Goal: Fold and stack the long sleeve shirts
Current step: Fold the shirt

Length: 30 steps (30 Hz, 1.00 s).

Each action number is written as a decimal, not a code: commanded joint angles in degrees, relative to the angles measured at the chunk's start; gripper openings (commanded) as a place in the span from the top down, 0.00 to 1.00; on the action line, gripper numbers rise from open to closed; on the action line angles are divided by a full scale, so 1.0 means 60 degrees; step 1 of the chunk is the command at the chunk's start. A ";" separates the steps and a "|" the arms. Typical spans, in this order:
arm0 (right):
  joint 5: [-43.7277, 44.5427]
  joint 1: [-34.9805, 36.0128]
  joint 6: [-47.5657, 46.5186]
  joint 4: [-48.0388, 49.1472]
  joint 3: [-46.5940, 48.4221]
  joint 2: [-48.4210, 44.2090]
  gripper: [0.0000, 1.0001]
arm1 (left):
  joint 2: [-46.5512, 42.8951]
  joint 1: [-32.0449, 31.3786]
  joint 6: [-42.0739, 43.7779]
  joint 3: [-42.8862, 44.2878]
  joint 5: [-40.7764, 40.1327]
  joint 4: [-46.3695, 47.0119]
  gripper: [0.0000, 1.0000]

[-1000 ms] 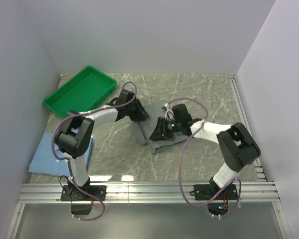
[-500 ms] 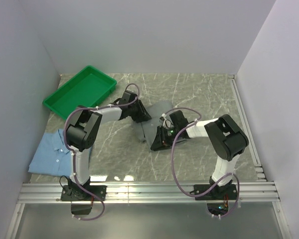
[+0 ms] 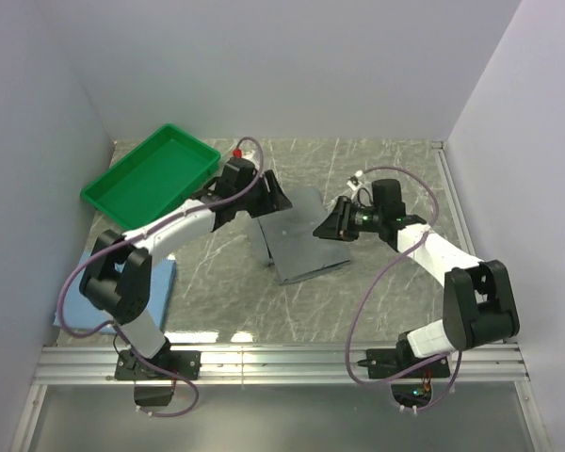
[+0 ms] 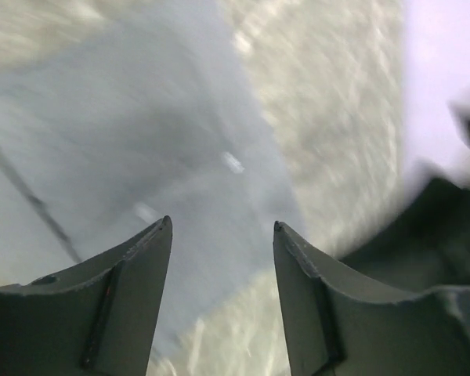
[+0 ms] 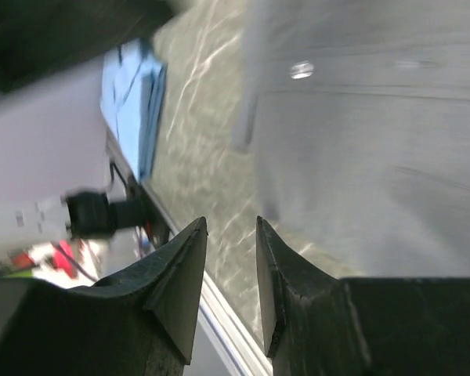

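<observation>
1. Top view: your grey shirt [image 3: 297,240] lies folded mid-table, and the blue shirt [image 3: 75,292] lies near left. The left gripper [image 3: 268,196] is over its far-left corner, the right gripper [image 3: 328,226] over its right edge.
2. Left wrist: you see the fingers [image 4: 133,266] spread, empty, above grey cloth.
3. Right wrist: the fingers [image 5: 180,274] stand slightly apart, empty.

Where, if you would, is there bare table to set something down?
Bare table: far right beyond the right arm, and the near strip between grey shirt and rail. Crowded: the centre, left claw and right claw by that shirt; the left side, green tray and blue shirt.
</observation>
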 commanded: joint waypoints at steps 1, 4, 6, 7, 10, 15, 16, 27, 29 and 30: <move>-0.0437 -0.0678 0.0839 0.1011 -0.1090 0.0344 0.61 | -0.0301 -0.0735 0.0432 -0.0543 0.0316 -0.0624 0.41; -0.0671 -0.0944 0.1514 0.2375 -0.1649 0.1061 0.62 | -0.0024 -0.1175 0.0359 -0.1085 0.1033 -0.0595 0.43; -0.0629 -0.1106 0.1792 0.2889 -0.1841 0.1676 0.63 | 0.0312 -0.1380 0.0285 -0.1524 0.1357 -0.0435 0.48; -0.0426 -0.1164 0.1851 0.3006 -0.2045 0.1838 0.63 | 0.0444 -0.1395 0.0256 -0.1671 0.1547 -0.0390 0.51; -0.0365 -0.1530 0.2188 0.3693 -0.2513 0.2627 0.64 | 0.1059 -0.1381 0.0328 -0.1965 0.1930 -0.0638 0.57; 0.0030 -0.1984 0.2336 0.3697 -0.2984 0.2646 0.65 | 0.1179 -0.1235 0.0373 -0.2155 0.1652 -0.1034 0.58; 0.0118 -0.1985 0.2248 0.3377 -0.2970 0.2384 0.66 | 0.1120 -0.1191 0.0402 -0.2272 0.1608 -0.1136 0.58; 0.0690 -0.1210 0.2028 0.2742 -0.1287 -0.0285 0.65 | -0.0696 -0.1059 0.0754 -0.1586 0.1301 -0.0962 0.51; 0.0719 -0.0889 0.2115 0.2978 -0.0584 0.0065 0.64 | -0.0755 -0.0957 0.0739 -0.1234 0.1139 -0.0685 0.51; 0.0690 -0.0770 0.2159 0.3080 -0.0335 0.0270 0.64 | -0.0741 -0.0884 0.0681 -0.1175 0.1124 -0.0509 0.51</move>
